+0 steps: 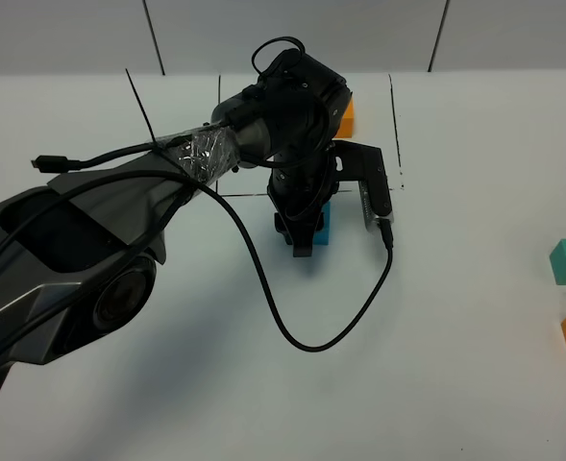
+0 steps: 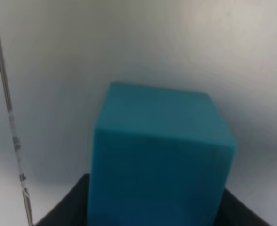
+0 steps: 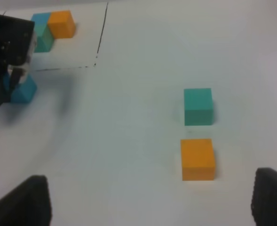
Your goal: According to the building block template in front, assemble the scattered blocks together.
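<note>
Three template cubes (image 3: 51, 29) show from right wrist only.

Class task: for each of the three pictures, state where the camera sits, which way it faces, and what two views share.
Exterior high: mounted above, looking down on the table; shows the left arm and left tool.
Left wrist: on the left arm, facing the blue block held between its tool's fingers.
Right wrist: on the right arm, looking across the table; shows the open right tool.
Shared: exterior high and right wrist both show the teal block, orange block and template.
</note>
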